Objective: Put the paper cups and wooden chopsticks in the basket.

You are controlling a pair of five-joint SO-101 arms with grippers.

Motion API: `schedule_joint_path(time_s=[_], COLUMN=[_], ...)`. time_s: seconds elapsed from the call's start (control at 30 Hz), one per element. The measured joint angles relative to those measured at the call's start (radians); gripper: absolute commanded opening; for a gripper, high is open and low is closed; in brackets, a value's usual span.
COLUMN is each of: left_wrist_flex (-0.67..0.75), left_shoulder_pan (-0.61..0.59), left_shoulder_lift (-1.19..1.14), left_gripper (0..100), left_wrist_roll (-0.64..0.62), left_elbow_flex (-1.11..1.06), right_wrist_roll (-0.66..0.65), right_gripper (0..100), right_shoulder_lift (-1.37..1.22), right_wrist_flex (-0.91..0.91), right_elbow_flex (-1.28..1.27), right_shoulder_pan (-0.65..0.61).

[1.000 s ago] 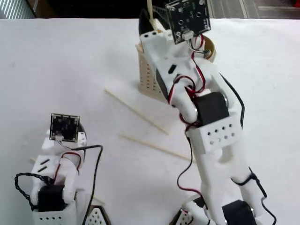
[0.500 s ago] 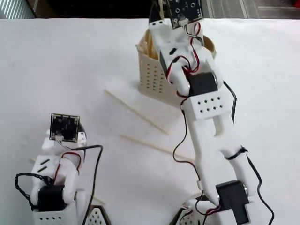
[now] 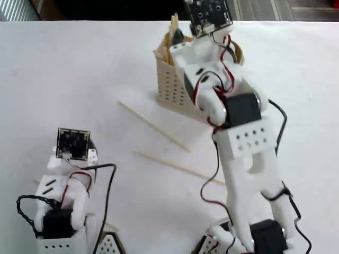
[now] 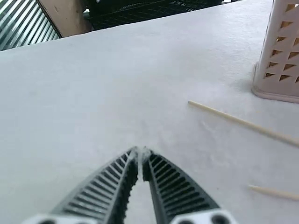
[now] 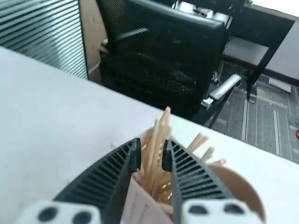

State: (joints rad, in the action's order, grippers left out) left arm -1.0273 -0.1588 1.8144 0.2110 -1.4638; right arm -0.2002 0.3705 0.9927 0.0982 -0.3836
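Inside the basket [image 3: 172,87], a bundle of chopsticks [image 5: 161,123] stood beside one paper cup [image 5: 236,186]; the stick I had held high a second before had sunk among them. My right gripper [image 5: 150,143] hung above, jaws slightly apart. My left gripper [image 4: 140,150] sat closed, empty. Two loose chopsticks [image 3: 153,126] lay on the table [image 3: 79,79].

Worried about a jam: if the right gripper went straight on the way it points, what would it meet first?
Most likely the bundle of pale wooden chopsticks standing in the cream perforated basket; the right gripper points straight at them, though depth is unclear.
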Motion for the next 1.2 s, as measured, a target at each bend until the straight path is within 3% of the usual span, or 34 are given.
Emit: schedule_joint_path(time_s=[0.3, 0.5, 0.7, 0.93, 1.2], left_wrist_flex=[0.0, 0.031, 0.032, 0.032, 0.032], left_shoulder_pan=[-0.003, -0.086, -0.11, -0.11, -0.11], left_shoulder_lift=[0.0, 0.0, 0.0, 0.0, 0.0], left_gripper=[5, 5, 5, 5, 5], left_wrist_roll=[0.0, 0.0, 0.0, 0.0, 0.0], left_elbow_flex=[0.0, 0.0, 0.0, 0.0, 0.0], right_wrist_roll=[-0.021, -0.118, -0.121, -0.123, -0.123], right_gripper=[6.6, 6.9, 17.8, 15.9, 15.9], right_shoulder_lift=[0.008, -0.104, -0.163, -0.241, -0.41], right_wrist_flex=[0.508, 0.651, 0.525, 0.273, 0.075], right_elbow_flex=[0.002, -0.104, -0.348, -0.559, -0.585], right_shoulder_pan=[-0.095, -0.198, -0.322, -0.385, -0.387])
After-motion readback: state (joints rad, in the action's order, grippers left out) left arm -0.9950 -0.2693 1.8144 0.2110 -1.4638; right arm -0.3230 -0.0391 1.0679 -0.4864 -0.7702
